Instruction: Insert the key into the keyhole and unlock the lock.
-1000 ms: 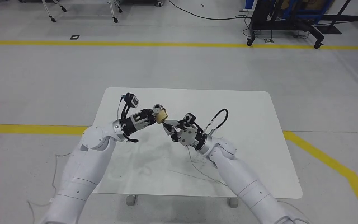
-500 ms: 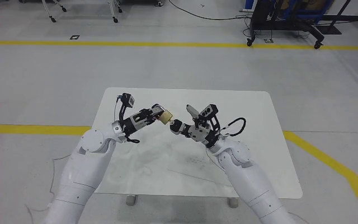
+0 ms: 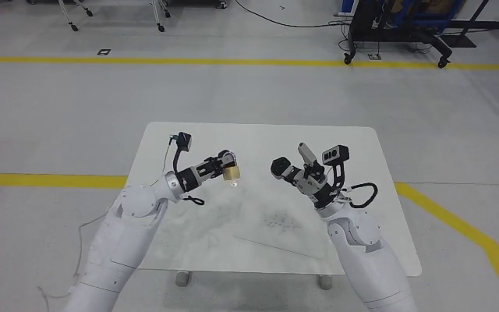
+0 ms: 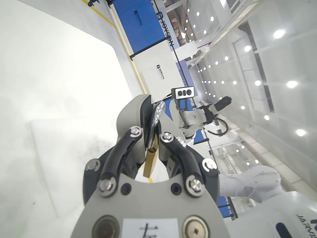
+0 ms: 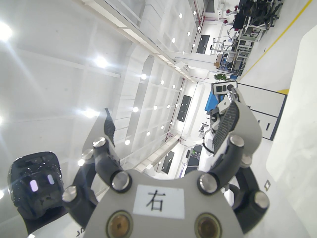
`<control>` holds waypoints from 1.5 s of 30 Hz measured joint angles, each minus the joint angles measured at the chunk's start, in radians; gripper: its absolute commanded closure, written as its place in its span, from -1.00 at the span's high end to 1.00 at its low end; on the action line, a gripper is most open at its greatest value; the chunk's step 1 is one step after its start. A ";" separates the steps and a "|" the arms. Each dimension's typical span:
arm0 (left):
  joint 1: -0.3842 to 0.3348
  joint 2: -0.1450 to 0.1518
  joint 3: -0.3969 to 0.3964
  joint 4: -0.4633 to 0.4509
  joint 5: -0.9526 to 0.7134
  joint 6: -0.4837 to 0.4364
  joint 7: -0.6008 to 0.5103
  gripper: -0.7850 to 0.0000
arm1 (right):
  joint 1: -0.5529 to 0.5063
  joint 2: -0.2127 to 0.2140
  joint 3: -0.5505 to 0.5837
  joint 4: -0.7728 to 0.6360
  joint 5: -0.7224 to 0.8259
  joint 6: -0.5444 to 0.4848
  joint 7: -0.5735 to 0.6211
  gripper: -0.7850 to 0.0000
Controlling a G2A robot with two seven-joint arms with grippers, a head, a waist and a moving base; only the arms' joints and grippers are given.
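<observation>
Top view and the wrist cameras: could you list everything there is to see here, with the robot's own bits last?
table: one, white, beneath both arms.
padlock: one, brass-coloured, held in the air above the table's left half.
floor lines: two, yellow, one beyond the table, one running level with it.
wheeled frame: one, dark, at the far right of the floor.
cable: one, black, lying on the floor beyond the table.
left pincer: one, grey and black, shut on the padlock.
right pincer: one, grey and black, open and empty, raised above the table's right half.
</observation>
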 measured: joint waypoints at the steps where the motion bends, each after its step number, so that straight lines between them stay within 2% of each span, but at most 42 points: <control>1: 0.003 0.001 0.008 -0.011 0.043 -0.010 0.007 -1.00 | 0.000 0.000 0.000 0.001 0.002 0.000 0.002 1.00; 8: 0.023 0.002 0.041 -0.052 0.204 -0.065 0.044 -1.00 | 0.000 0.000 -0.005 0.002 -0.003 0.007 0.001 1.00; 16: 0.053 0.007 0.045 -0.084 0.303 -0.153 0.085 -1.00 | 0.036 0.000 -0.074 0.039 -0.183 0.106 -0.060 1.00; 21: 0.060 0.008 0.046 -0.087 0.324 -0.160 0.106 -1.00 | 0.042 -0.001 -0.094 0.046 -0.193 0.118 -0.062 1.00; 30: 0.054 0.008 0.048 -0.079 0.266 -0.159 0.085 -1.00 | 0.066 0.000 -0.129 0.077 -0.204 0.178 -0.031 1.00; 34: 0.047 0.009 0.041 -0.066 0.201 -0.157 0.053 -1.00 | 0.083 -0.003 -0.145 0.095 -0.219 0.185 -0.062 1.00; 37: 0.043 0.009 0.030 -0.055 0.134 -0.141 0.047 -1.00 | 0.085 -0.003 -0.153 0.098 -0.214 0.180 -0.044 1.00; 40: 0.042 0.008 0.013 -0.040 0.019 -0.128 0.028 -1.00 | 0.082 -0.001 -0.155 0.100 -0.175 0.167 0.013 0.82; 42: 0.039 0.009 0.003 -0.029 -0.051 -0.124 0.003 -1.00 | 0.082 0.000 -0.156 0.105 -0.140 0.164 0.052 0.62; 43: 0.037 0.009 -0.004 -0.021 -0.098 -0.122 -0.019 -1.00 | 0.083 0.000 -0.157 0.110 -0.113 0.164 0.079 0.33; 44: 0.035 0.009 -0.008 -0.014 -0.131 -0.119 -0.037 -1.00 | 0.085 0.000 -0.159 0.115 -0.093 0.164 0.100 0.25; 45: 0.032 0.010 -0.011 -0.008 -0.163 -0.117 -0.056 -1.00 | 0.088 0.000 -0.163 0.120 -0.074 0.164 0.121 -0.05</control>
